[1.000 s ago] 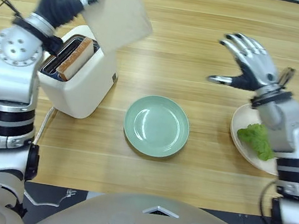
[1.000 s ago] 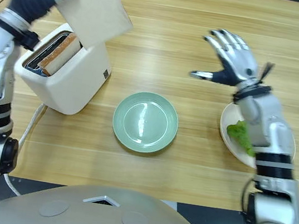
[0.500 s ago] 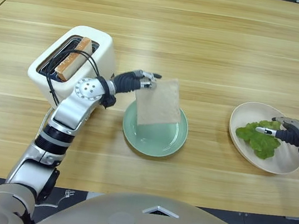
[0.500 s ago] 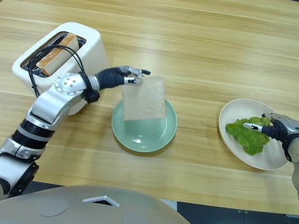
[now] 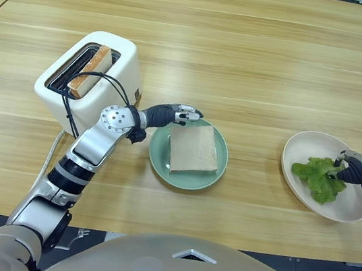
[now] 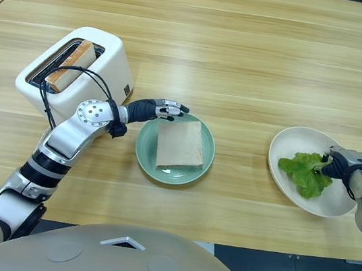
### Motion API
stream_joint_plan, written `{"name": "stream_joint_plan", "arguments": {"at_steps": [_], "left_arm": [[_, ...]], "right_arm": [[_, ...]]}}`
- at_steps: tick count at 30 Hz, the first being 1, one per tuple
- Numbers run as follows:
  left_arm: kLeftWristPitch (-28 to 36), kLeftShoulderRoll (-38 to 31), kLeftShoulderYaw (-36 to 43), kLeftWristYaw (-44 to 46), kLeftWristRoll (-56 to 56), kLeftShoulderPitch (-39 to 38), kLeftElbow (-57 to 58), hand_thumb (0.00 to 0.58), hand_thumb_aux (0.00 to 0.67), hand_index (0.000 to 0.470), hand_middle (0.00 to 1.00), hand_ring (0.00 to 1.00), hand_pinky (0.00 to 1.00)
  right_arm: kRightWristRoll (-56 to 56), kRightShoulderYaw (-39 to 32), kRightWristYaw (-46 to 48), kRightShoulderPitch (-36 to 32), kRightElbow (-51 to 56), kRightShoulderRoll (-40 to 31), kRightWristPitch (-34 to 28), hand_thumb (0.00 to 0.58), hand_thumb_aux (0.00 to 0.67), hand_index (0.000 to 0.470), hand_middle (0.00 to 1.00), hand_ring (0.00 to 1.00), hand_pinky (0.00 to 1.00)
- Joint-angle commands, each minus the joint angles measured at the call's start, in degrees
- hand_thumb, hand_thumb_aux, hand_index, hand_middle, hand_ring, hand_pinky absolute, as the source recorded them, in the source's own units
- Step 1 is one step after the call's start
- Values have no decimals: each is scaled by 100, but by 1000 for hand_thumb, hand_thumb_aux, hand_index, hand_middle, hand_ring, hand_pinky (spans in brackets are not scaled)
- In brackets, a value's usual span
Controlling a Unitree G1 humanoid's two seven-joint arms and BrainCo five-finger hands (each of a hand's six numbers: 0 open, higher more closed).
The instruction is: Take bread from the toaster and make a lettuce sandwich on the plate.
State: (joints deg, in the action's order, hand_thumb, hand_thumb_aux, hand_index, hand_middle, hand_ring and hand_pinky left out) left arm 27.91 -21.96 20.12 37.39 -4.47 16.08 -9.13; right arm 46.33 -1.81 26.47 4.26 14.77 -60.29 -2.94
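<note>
A slice of bread (image 5: 194,150) lies flat on the green plate (image 5: 156,162) at the table's middle. My left hand (image 5: 176,114) hovers at the plate's back-left rim, open, just off the slice's corner. The white toaster (image 5: 109,91) stands to the left with another bread slice (image 5: 93,68) sticking up from its slot. On the right, a lettuce leaf (image 6: 303,173) rests in a cream plate (image 6: 296,140). My right hand (image 6: 339,164) is curled on the leaf's right edge.
My left wrist's black cable (image 5: 101,79) loops over the toaster's front, and a white cord (image 5: 51,150) runs down toward the table's front edge. Bare wooden table (image 5: 247,57) stretches behind both plates.
My left hand lowered the bread slice flat onto the green plate and let go. The right hand's fingers closed on the lettuce, and the cream plate shifted slightly right.
</note>
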Motion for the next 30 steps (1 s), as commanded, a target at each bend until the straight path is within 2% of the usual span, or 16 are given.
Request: {"name": "stream_joint_plan", "arguments": {"at_steps": [1, 7, 12, 15, 24, 30], "left_arm": [[99, -77, -77, 29, 11, 1, -102, 0, 0, 0, 0, 0, 0], [130, -87, -185, 9, 13, 76, -259, 0, 0, 0, 0, 0, 0], [149, -86, -251, 6, 18, 148, -360, 0, 0, 0, 0, 0, 0], [151, -66, -259, 1, 28, 200, -366, 0, 0, 0, 0, 0, 0], [78, 15, -231, -42, 85, 403, -200, 0, 0, 0, 0, 0, 0], [36, 28, -403, -159, 76, 539, -228, 0, 0, 0, 0, 0, 0]], "right_arm": [[117, -262, -81, -9, -44, -27, 38, 580, 670, 470, 0, 0, 0], [300, -58, -1177, -309, -662, -168, 362, 580, 670, 470, 0, 0, 0], [-157, -62, -1852, -399, -1767, 142, 1459, 580, 670, 470, 0, 0, 0], [-549, 71, -2037, -266, -2294, 254, 2080, 580, 670, 470, 0, 0, 0], [-805, 413, -2449, -273, -3017, 544, 3096, 580, 670, 470, 0, 0, 0], [-904, 112, -2641, -690, -2981, 1140, 3603, 580, 670, 470, 0, 0, 0]]}}
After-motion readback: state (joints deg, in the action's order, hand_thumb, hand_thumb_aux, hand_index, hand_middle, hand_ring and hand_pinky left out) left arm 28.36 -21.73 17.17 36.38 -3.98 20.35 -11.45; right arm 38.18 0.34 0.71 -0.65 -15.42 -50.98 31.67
